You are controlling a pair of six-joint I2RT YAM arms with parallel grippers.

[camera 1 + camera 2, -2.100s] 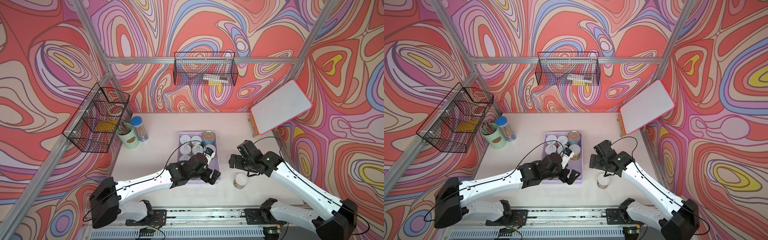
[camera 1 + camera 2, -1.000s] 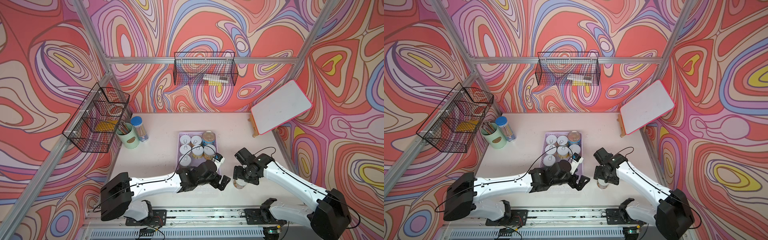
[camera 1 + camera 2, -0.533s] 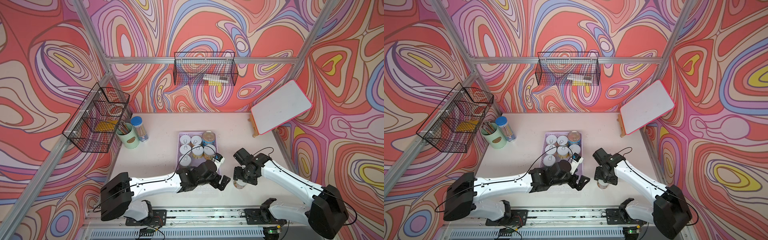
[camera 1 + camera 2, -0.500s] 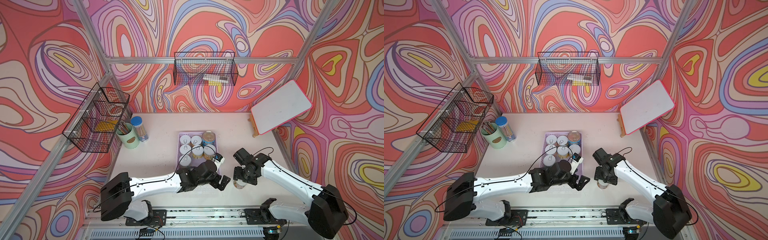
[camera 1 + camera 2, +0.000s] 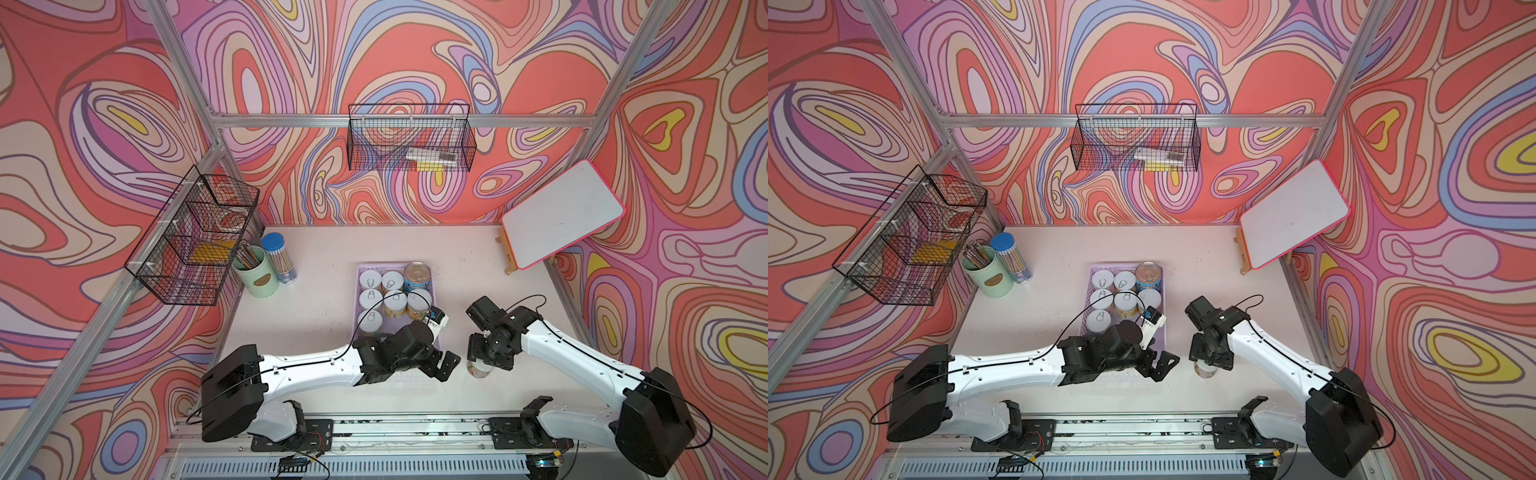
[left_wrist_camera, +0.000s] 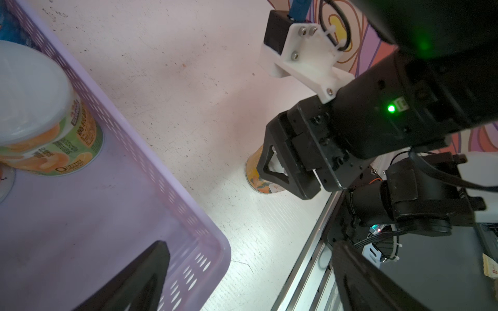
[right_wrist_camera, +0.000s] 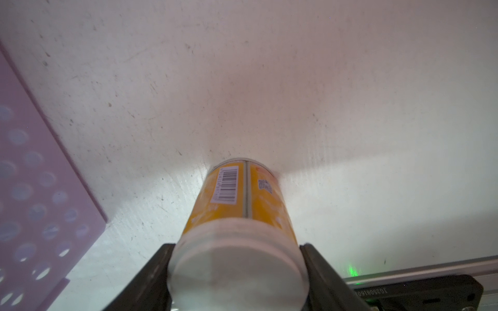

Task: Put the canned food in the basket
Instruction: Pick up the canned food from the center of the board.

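- Seven cans (image 5: 395,302) sit in the basket (image 5: 384,264) in a top view; the last can (image 5: 480,370) stands beside it on the desk (image 5: 311,307).
- Left wrist: my left fingers (image 6: 134,280) gape, empty.
- Right wrist: my right fingers (image 7: 151,272) pinch its top; so high a grip could let it tilt.

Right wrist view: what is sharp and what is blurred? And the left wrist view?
Right wrist view: the yellow can has a sharp barcode but a soft lid near the lens; the basket wall is blurred. Left wrist view: the peach-label can has a washed-out lid.
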